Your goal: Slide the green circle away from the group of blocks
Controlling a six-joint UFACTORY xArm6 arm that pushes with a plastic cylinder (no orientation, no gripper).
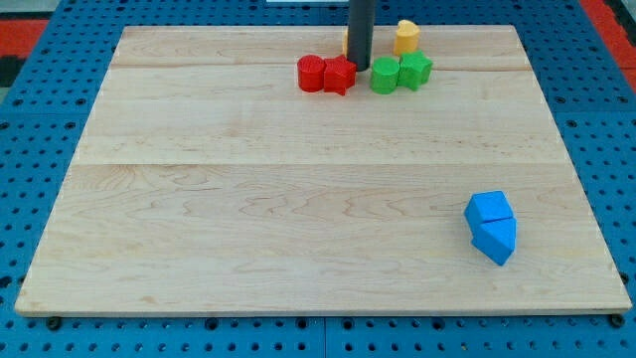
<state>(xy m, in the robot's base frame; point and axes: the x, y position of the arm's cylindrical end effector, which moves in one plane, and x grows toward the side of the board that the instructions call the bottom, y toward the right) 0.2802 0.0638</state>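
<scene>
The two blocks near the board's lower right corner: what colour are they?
Both blue blocks are plain blue, shown in the camera view.

The wooden board carries red, green, yellow and blue blocks.

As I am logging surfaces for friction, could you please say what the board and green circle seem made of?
The board looks like pale, matte wood: grain lines and plank seams show. The green circle looks like smooth, evenly coloured plastic or painted wood; I cannot tell which.
</scene>
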